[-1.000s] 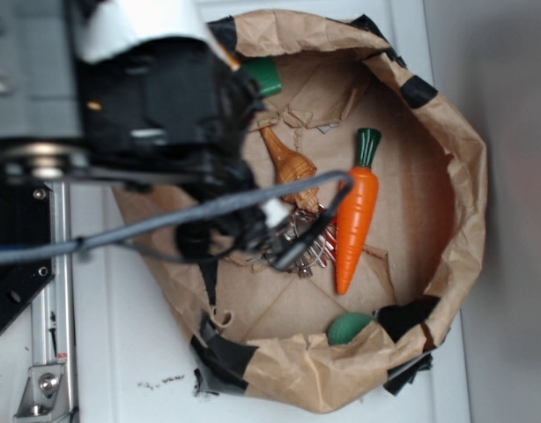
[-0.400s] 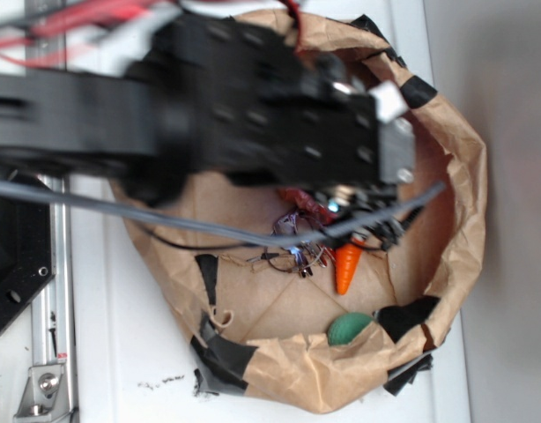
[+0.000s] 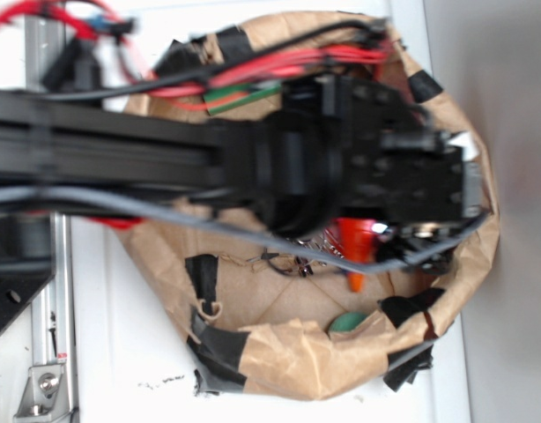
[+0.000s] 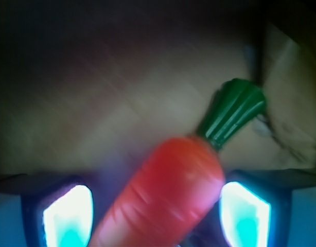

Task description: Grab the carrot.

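Gripper (image 4: 155,216) fingers (image 4: 68,216) apart, straddling the glossy orange plastic carrot (image 4: 165,198) with green stem cap, inside the crumpled brown paper bag (image 3: 288,361).

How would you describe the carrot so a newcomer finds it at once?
Look inside the crumpled brown paper bag, under the black arm. The carrot lies between the tool's fingers. It is glossy bright orange with a ribbed dark green stem cap, unlike the small green thing near the bag's wall.
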Controlling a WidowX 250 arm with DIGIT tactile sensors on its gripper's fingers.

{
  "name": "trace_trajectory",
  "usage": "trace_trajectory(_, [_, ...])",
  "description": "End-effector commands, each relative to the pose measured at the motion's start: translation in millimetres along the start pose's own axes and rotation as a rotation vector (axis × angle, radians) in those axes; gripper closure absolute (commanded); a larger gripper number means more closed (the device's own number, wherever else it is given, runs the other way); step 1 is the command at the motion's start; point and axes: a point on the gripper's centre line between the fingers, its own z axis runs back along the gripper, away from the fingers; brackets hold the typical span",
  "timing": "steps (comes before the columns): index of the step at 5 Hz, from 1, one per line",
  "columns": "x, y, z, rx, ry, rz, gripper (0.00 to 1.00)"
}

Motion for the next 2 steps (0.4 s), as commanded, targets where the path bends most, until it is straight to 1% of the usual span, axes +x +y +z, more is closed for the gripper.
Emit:
trace_trajectory(1, [-23.7,1.7,-6.6,-0.032,0.028,-0.075,1.0])
trace_trajectory(2, [-36.3,8.2,5.1,-0.039,0.026,-0.059,1.0])
